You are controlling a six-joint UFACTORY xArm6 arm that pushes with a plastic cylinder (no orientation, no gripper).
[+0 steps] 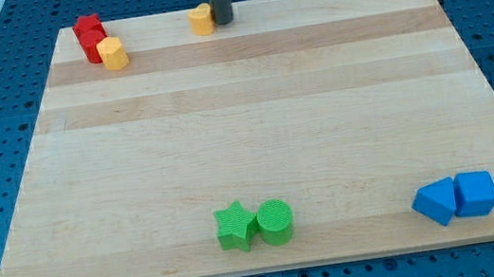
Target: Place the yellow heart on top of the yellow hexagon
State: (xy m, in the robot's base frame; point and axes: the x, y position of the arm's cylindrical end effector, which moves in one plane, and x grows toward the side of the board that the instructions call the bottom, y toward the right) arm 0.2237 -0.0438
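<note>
My tip (223, 21) touching the right side of the yellow heart (201, 19) at the bench's (256, 137) top edge; no hand fitted, so nothing grasped, only pushed. Heart well apart from the yellow hexagon (113, 54), which lies to its left against a red block (89, 37). Most of the push left, by the look. No containers anywhere. Green star (236, 226), green cylinder (275, 222) and two blue blocks (456, 197) near the bottom.
</note>
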